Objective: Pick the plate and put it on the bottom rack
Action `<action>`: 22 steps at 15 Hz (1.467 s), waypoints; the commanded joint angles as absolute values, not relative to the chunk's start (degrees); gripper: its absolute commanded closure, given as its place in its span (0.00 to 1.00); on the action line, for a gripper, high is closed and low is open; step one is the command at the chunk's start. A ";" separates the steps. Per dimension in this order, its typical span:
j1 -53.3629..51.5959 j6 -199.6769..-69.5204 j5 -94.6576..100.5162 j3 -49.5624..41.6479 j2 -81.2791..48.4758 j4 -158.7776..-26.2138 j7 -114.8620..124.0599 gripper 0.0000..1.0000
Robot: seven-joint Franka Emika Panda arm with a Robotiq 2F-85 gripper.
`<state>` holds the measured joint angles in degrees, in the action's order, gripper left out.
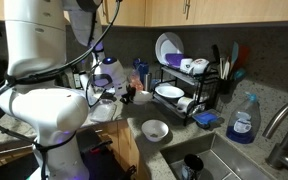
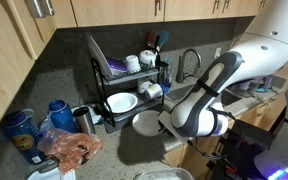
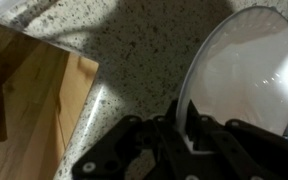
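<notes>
We find the gripper (image 3: 187,128) in the wrist view at the lower edge of the picture, its two dark fingers (image 3: 162,135) drawn in to a narrow gap. The rim of the plate (image 3: 239,70) runs straight through that gap, with one finger on the greyish inside of the dish and one on its outer side, so the fingers look closed on the rim. From that pinch the rest of the plate spreads away up and to the right as a wide pale oval.

Beneath and beside it we see the speckled counter (image 3: 124,50), with a wooden cabinet front (image 3: 29,95) off to the left, well apart from the dish. We cannot tell whether the plate's far edge touches the counter or hangs just clear of it.

In an exterior view the plate (image 2: 145,122) sits at the end of the white arm, just in front of the black wire rack and not on it. The bottom rack (image 2: 111,117) lies close behind it and already carries a white dish (image 2: 122,102). In an exterior view a large white plate (image 1: 167,47) stands upright on the upper tier, and a white bowl (image 1: 155,129) rests on the counter by the sink.
</notes>
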<state>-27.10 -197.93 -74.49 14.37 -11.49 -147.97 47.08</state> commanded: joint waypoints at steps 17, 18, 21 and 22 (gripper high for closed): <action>-20.74 -193.76 -77.50 17.18 -0.62 -146.76 39.27 0.91; -20.54 -193.75 -77.49 17.13 -0.61 -146.41 39.05 0.91; -20.41 -193.72 -77.49 17.10 -0.61 -146.21 38.53 0.91; -20.41 -193.71 -77.49 17.10 -0.61 -146.21 38.53 0.91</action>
